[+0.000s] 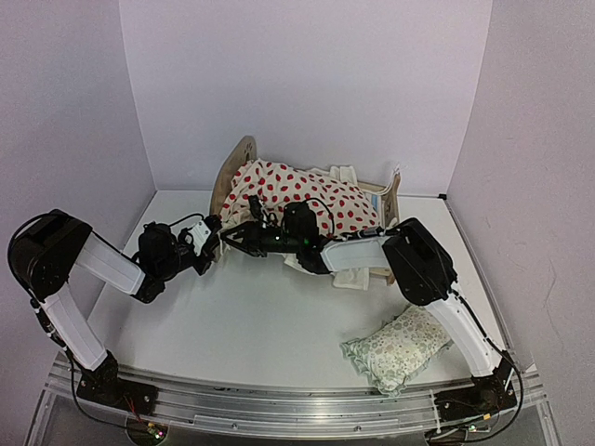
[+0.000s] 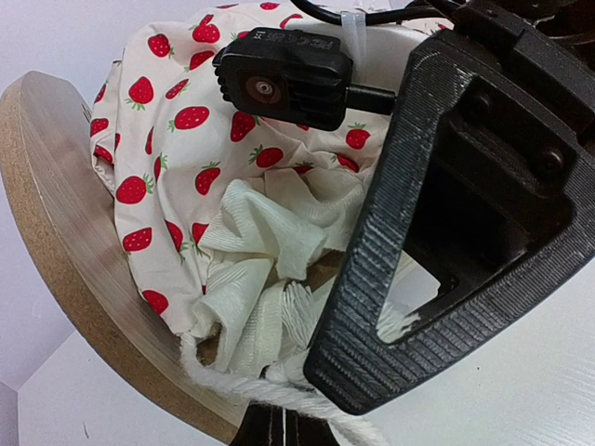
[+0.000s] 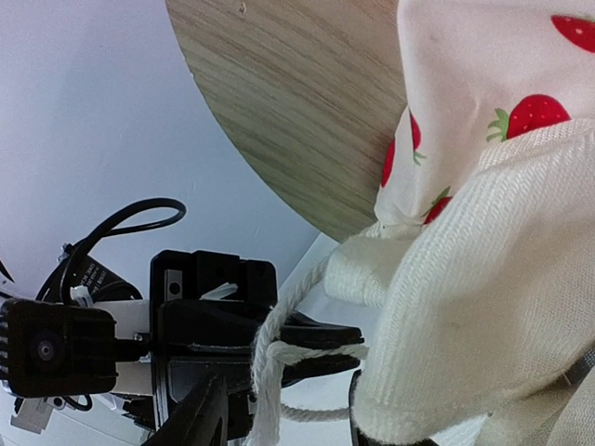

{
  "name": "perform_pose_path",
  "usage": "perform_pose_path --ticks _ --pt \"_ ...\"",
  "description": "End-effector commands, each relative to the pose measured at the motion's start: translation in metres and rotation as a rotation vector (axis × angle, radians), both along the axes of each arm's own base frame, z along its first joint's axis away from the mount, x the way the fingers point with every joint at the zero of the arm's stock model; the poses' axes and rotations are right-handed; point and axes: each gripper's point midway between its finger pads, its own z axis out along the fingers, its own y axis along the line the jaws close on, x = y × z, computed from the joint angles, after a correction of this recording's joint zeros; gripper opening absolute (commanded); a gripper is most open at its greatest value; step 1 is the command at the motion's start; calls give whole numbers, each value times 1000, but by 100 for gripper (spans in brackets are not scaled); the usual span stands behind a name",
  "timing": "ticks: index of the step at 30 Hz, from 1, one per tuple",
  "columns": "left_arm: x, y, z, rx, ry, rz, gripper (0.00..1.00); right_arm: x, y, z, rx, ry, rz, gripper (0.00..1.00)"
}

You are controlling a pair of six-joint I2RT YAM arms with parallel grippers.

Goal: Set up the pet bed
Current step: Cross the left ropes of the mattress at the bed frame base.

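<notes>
Nearest us, the small green floral frilled pillow [image 1: 395, 348] lies on the white table [image 1: 251, 321] by the right arm's base, well apart from the action

Further in, both arms meet at one spot. The left gripper [image 1: 212, 243] reaches in from the left with its fingers pressed together, and it looks clamped on the white twisted cord [image 2: 251, 386] trailing from the cushion's corner. The right gripper [image 1: 244, 237], stretched clear across the table, sits just beside it with fingers apart. The cord hangs in the gap, and I can't see it gripping anything

Just beyond them the cream cushion with red strawberry print [image 1: 297, 195] is heaped on the small light-wood pet bed [image 1: 238, 160], its ribbed frill bunched at the near corner

The bed stands at the back of the table with its long axis running left to right, arched headboard on the left, low footboard [image 1: 393, 190] on the right. So the bed lies straight ahead of both grippers, at the headboard end, and the left arm is the nearer. My guess is that any pull on that corner should run along the bed, toward the headboard
</notes>
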Motion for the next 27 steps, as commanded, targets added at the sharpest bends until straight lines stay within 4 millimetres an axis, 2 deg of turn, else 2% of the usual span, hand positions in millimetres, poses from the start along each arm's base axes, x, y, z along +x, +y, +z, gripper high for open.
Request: perform_pose_path --ticks 1,7,14,19,25,27 --pt "5 -4 20 -32 -47 -4 0 4 -11 26 -11 -27 -5 46" --pt "6 -3 22 -40 -37 4 0 1 -8 29 -9 -18 20 45" --pt "9 -6 20 -53 -17 0 0 -21 12 25 -19 -26 91 43" --pt "9 -6 22 -60 -17 2 0 -23 18 20 -38 -25 98 40" --pt "8 -6 22 -64 -15 0 0 -23 26 18 -36 -19 98 33" --pt "7 -6 21 -66 -12 -1 0 -23 28 15 -41 -16 96 26"
